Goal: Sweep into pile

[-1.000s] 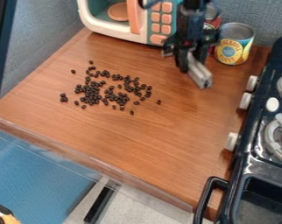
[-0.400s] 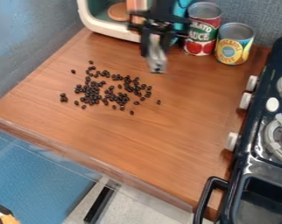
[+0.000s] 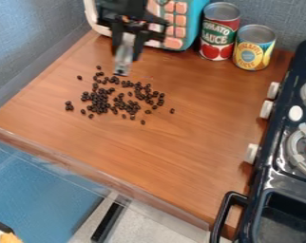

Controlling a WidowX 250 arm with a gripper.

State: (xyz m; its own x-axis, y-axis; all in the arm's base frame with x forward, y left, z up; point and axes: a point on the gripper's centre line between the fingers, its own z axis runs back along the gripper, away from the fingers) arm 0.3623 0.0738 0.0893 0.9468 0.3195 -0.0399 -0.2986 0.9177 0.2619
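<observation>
Scattered dark beans (image 3: 100, 102) remain unpiled; one gripper (image 3: 126, 53), closed around a grey bar (image 3: 122, 65), angles it downward, presumably for sweeping.

Two cans standing just beside each other at the back of the counter (image 3: 181, 128) carry readable print; the red can (image 3: 228, 23) says "TOMATO" on the upper line and "SAUCE" directly below, in pale capitals on the green part of its label (image 3: 217, 35), above the pictured red tomatoes (image 3: 214, 51); the yellow and blue can (image 3: 268, 49) says "PINEAPPLE", its letters set in an arch across the upper front of its wrapper; a shorter word sits under that arch, below the round blue patch (image 3: 247, 57), too small to read with certainty.
</observation>
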